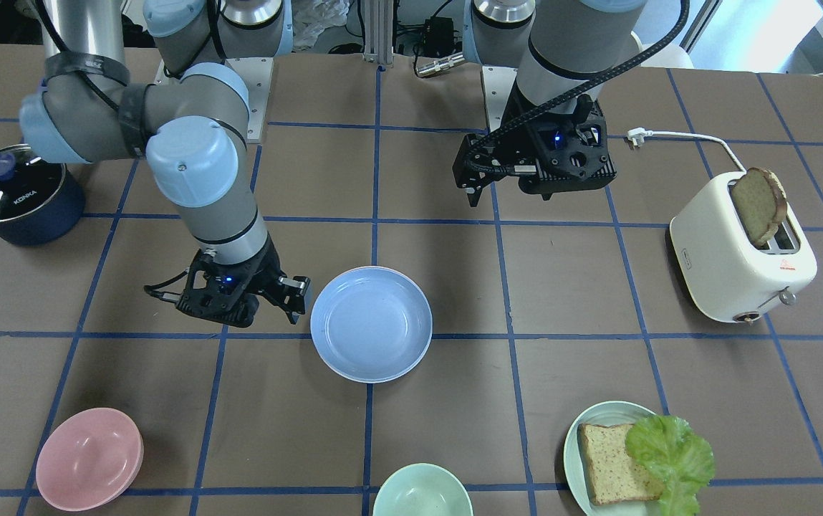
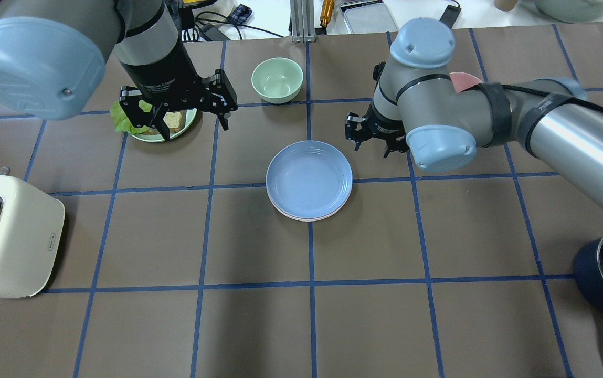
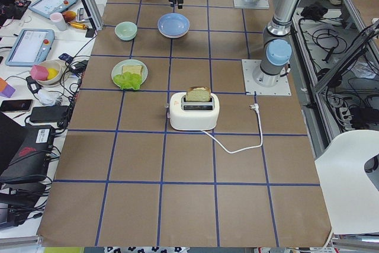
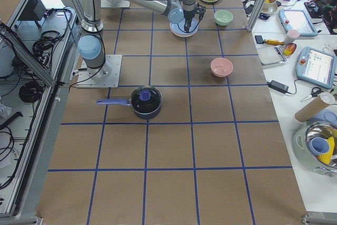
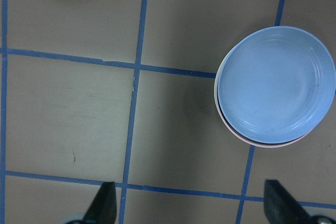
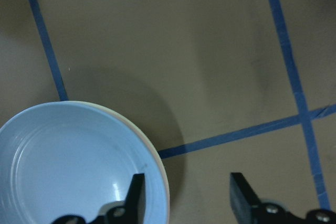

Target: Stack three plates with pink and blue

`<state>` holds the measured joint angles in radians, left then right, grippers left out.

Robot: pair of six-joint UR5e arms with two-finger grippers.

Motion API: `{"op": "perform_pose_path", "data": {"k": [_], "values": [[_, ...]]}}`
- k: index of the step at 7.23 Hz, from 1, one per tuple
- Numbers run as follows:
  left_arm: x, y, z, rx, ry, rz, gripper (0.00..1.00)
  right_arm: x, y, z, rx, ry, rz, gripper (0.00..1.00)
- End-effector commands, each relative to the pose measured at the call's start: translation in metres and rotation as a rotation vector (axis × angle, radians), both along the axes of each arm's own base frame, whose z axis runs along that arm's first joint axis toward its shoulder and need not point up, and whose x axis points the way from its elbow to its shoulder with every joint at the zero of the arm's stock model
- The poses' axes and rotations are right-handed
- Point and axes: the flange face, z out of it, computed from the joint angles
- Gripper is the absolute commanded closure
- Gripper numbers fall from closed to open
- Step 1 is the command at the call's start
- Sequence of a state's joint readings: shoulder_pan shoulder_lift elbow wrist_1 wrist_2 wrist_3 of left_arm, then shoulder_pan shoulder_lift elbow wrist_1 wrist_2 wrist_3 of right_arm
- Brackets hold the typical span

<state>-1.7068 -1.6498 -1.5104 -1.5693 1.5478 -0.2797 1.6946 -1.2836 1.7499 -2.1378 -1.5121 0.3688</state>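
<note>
The light blue plate (image 2: 309,177) lies on top of a stack at the table's middle, and it also shows in the front view (image 1: 372,322). A pale pink plate's rim (image 5: 262,144) shows under it. A cream-white rim (image 6: 160,167) shows at the stack's edge. My right gripper (image 2: 372,148) is open and empty just beside the stack. In its wrist view (image 6: 186,203) one finger stands over the blue plate's rim and the other over bare table. My left gripper (image 2: 194,126) is open and empty, raised well away from the stack, which shows in its wrist view (image 5: 191,208).
A pink bowl (image 1: 89,459), a green bowl (image 1: 422,491) and a green plate (image 1: 574,437) with bread and lettuce stand along the far edge. A cream toaster (image 1: 740,258) with a bread slice is on my left. A dark lidded pot (image 1: 17,193) is on my right.
</note>
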Motion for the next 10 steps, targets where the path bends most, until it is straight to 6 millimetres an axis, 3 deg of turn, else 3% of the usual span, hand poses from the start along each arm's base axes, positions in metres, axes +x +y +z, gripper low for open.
{"op": "perform_pose_path", "data": {"k": [1,3,4,6,7,10], "values": [[0.001,0.0,0.001,-0.002,0.0,0.004,0.0,-0.039,-0.028,0.056,0.045,0.073,0.076,0.0],[0.0,-0.001,0.004,-0.004,0.002,0.005,0.0,-0.078,-0.039,0.099,0.03,0.082,0.133,0.0],[0.0,-0.001,0.004,-0.005,0.001,0.001,0.0,-0.093,-0.03,0.116,0.027,0.087,0.167,0.0],[0.001,0.0,0.005,-0.004,-0.003,0.006,0.0,-0.099,0.0,0.167,0.006,0.088,0.162,0.0],[0.001,0.001,0.006,-0.004,-0.003,0.004,0.0,-0.091,0.008,0.176,-0.01,0.086,0.169,0.0],[0.007,-0.001,0.006,-0.003,-0.001,-0.018,0.0,-0.083,0.012,0.174,-0.003,0.084,0.183,0.0]]}}
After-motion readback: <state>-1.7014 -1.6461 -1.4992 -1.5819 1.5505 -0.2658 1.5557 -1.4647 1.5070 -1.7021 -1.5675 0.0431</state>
